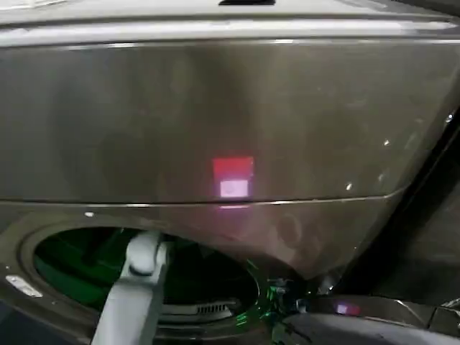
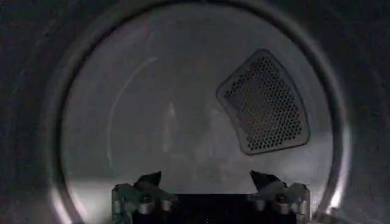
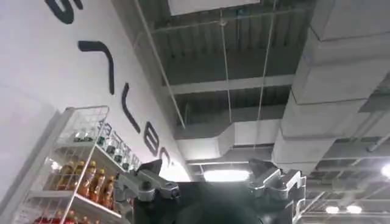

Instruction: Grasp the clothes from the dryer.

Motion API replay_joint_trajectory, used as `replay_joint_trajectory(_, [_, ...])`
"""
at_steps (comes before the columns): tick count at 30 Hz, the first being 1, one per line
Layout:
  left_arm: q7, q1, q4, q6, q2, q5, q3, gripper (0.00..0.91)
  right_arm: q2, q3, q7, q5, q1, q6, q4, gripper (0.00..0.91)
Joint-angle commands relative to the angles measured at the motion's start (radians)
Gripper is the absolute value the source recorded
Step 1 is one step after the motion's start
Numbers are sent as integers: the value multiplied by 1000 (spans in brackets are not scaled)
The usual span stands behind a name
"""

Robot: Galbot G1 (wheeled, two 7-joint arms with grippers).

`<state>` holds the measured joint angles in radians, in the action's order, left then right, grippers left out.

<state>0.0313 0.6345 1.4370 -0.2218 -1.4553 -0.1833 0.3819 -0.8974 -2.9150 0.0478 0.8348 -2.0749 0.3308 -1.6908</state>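
The dryer (image 1: 215, 115) is a bronze-grey metal machine with a red light (image 1: 232, 176) on its front. Its round porthole (image 1: 205, 277) opens at the lower left, lit green inside. My left arm (image 1: 136, 287) reaches through the porthole. Inside the drum, my left gripper (image 2: 206, 178) stands open, its dark fingertips (image 2: 152, 178) wide apart with nothing between them. Ahead of it are the drum's bare back wall (image 2: 164, 122) and a perforated vent panel (image 2: 265, 103). The clothes are out of view. My right gripper (image 3: 210, 165) is open, empty and pointing up at a ceiling.
The drum's round rim (image 2: 58, 140) rings the back wall, ahead of the left gripper. A dark rounded part with a pink light (image 1: 348, 309) sits at the lower right beside the dryer. Past the right gripper stand a wire rack of bottles (image 3: 79, 176) and ceiling ducts (image 3: 317, 115).
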Motion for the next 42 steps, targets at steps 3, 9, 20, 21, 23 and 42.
replay_joint_trajectory(3, [-257, -339, -477, -16, 9, 87, -32, 907, 9, -1, 4, -1, 4, 3, 1, 907])
replay_joint_trajectory(9, [-708, -450, -650, 188, 78, 273, -184, 907, 11, -2, 8, 2, -3, 2, -2, 907])
replay_joint_trajectory(20, [-1007, -696, -1080, 289, 71, 747, -426, 907, 11, -4, 10, 2, -9, -8, 3, 907])
replay_joint_trajectory(21, [-1013, -709, -1095, 279, 74, 764, -450, 907, 10, -4, 10, 2, -8, -7, 1, 907])
replay_joint_trajectory(23, [-1019, -743, -1132, 250, 75, 811, -480, 907, 5, -4, 10, 2, -6, -7, -2, 907])
replay_joint_trajectory(42, [-1045, -795, -1302, 177, 17, 913, -585, 907, -4, -5, 21, 3, -17, -19, -19, 907])
